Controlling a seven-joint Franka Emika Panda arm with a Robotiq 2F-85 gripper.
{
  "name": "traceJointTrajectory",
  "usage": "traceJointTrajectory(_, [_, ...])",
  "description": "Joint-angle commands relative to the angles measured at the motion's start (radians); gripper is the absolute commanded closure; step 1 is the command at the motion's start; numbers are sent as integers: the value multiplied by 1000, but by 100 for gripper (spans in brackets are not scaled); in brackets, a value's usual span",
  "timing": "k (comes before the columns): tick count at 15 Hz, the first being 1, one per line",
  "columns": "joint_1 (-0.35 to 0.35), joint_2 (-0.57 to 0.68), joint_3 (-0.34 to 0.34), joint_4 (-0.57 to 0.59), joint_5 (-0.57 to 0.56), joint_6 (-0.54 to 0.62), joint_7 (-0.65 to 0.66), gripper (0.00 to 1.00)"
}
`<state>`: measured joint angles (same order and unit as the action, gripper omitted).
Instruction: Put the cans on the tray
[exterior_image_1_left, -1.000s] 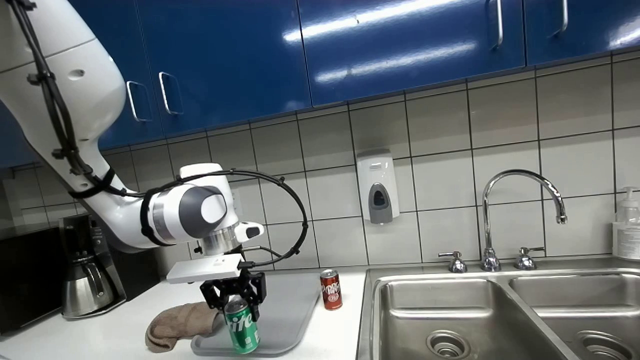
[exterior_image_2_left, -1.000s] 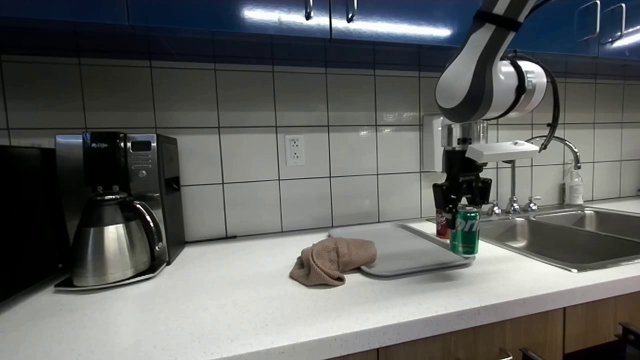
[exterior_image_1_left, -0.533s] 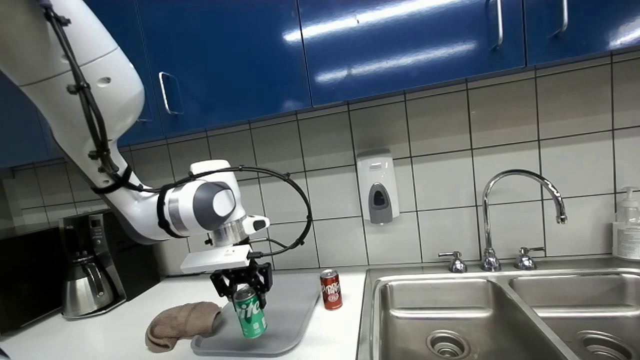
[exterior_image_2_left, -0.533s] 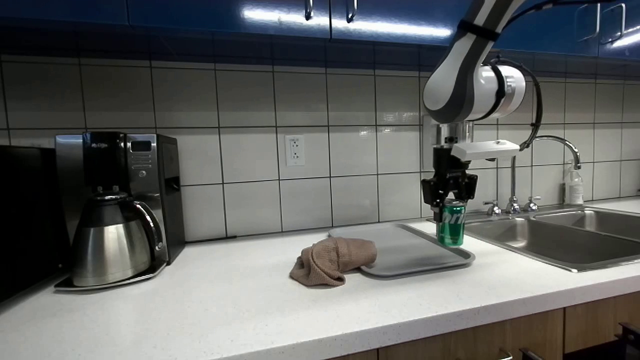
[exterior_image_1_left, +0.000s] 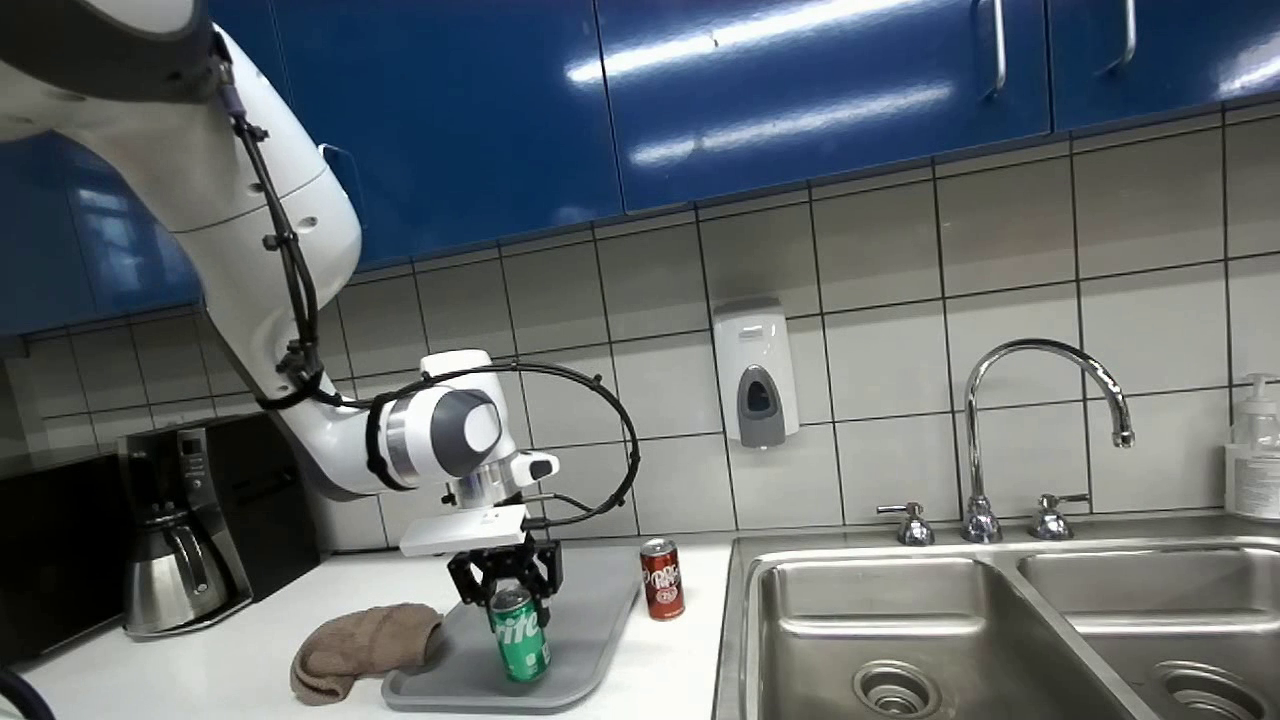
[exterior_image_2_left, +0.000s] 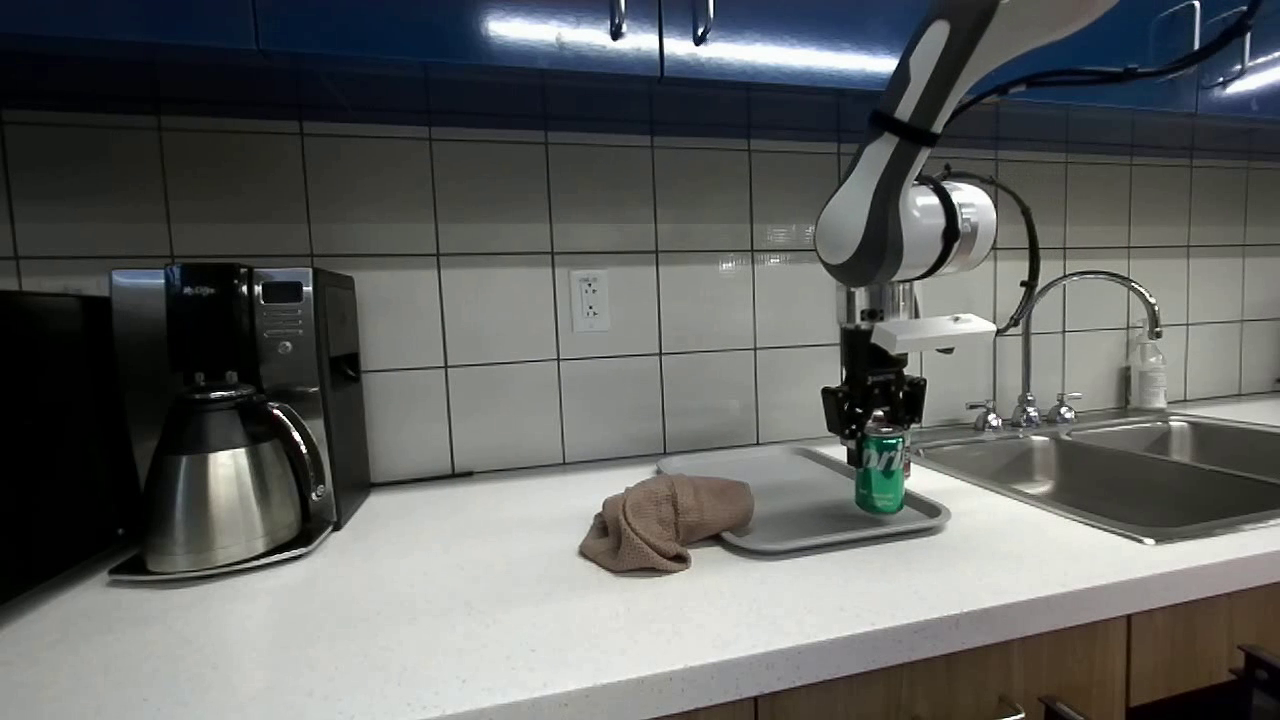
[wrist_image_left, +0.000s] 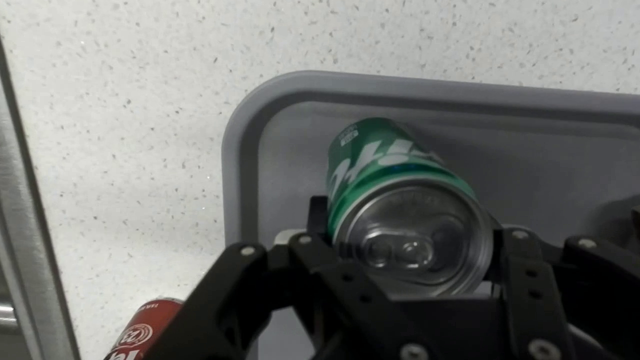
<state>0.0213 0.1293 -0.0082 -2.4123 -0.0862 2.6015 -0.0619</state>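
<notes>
I have the gripper (wrist_image_left: 407, 237) clamped on the green can (exterior_image_1_left: 522, 640), a finger on either side near its silver top. The can is over the tray (exterior_image_2_left: 790, 490), inside the rim by one corner; its base faces away in my wrist view, and from neither exterior view can I tell whether it touches the surface. The red can (exterior_image_1_left: 662, 578) stands upright on the counter (exterior_image_2_left: 500, 620) between the tray and the sink (exterior_image_1_left: 740, 620); in an exterior view only a thin edge of the red can (exterior_image_2_left: 908, 458) shows past the green one, and my wrist view cuts it at the bottom, with the gripper's linkage across it. A brown cloth (exterior_image_2_left: 665, 520) hides a stretch of the tray's side in both exterior views; how much lies on it I cannot tell. My arm (exterior_image_1_left: 245, 265) runs out of frame in both exterior views.
</notes>
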Motion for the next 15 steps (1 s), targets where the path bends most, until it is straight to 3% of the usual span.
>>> traceJointTrajectory(1, [3, 64, 1, 83, -20, -23, 27, 62])
traceJointTrajectory(6, [7, 110, -3, 127, -21, -29, 29, 62])
traceJointTrajectory(7, [8, 115, -4, 131, -24, -32, 31, 12])
traceJointTrajectory(10, [9, 120, -7, 137, -25, -30, 36, 1])
traceJointTrajectory(15, [11, 85, -20, 126, -37, -16, 59, 0])
